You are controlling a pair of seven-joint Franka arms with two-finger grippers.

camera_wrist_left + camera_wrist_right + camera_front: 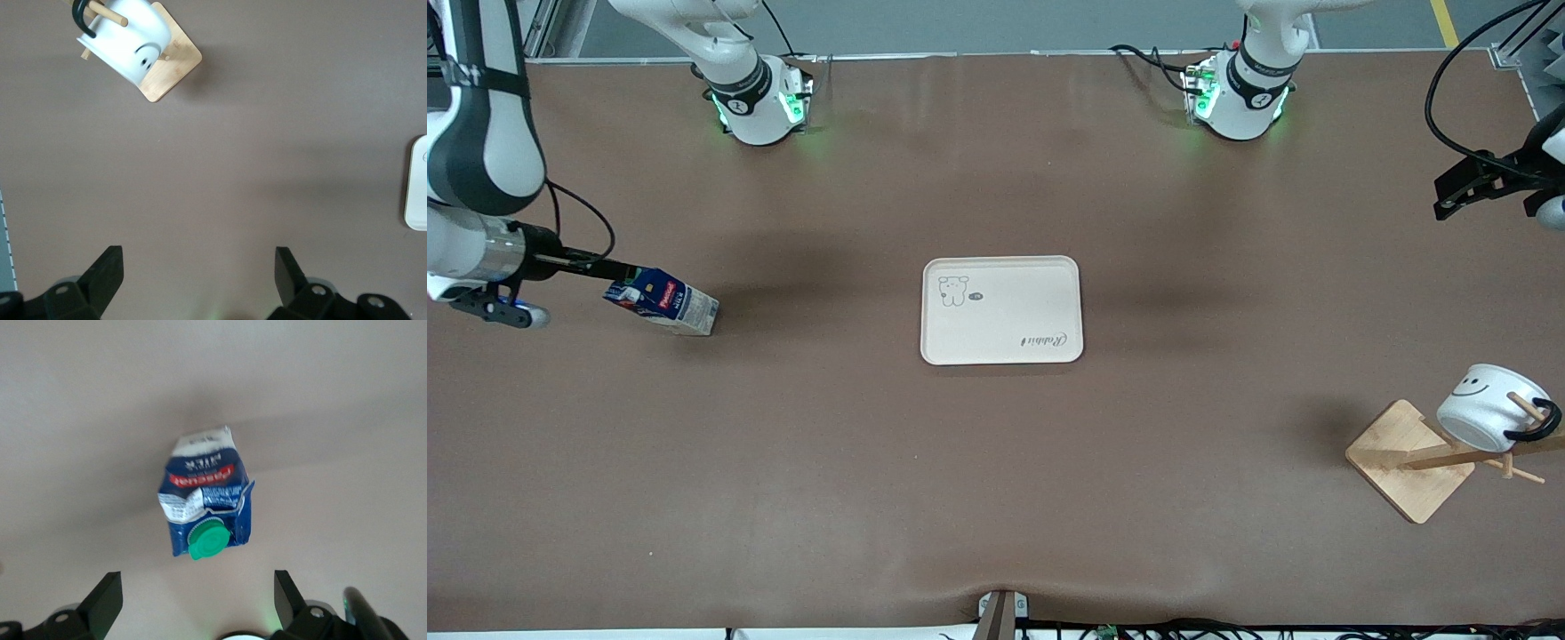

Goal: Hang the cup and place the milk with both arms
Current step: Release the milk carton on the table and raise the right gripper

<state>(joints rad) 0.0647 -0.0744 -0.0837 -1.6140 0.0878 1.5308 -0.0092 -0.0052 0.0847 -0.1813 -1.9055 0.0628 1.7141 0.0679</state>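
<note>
The right hand point(618, 269) is at the right arm's end of the surface point(996, 498), its fingers point(100, 600) spread wide and gripping nothing. The milk point(663, 302) sits just in front of them, apart from both in the right wrist view, and stands tilted in the front view; whether it rests fully on the surface cannot be told. Its green cap point(207, 541) faces the right hand.

The left hand point(1458, 191) waits above the left arm's end of the surface, fingers point(103, 273) fully apart and empty.

The cup point(1489, 418) hangs by its black handle point(1538, 427) on a peg of the wooden rack point(1405, 462), nearer to the front camera than the left hand, with the smiley face showing.

A pale tray point(1001, 310) lies at the middle of the surface, well apart from both the milk and the rack, with nothing on it.
</note>
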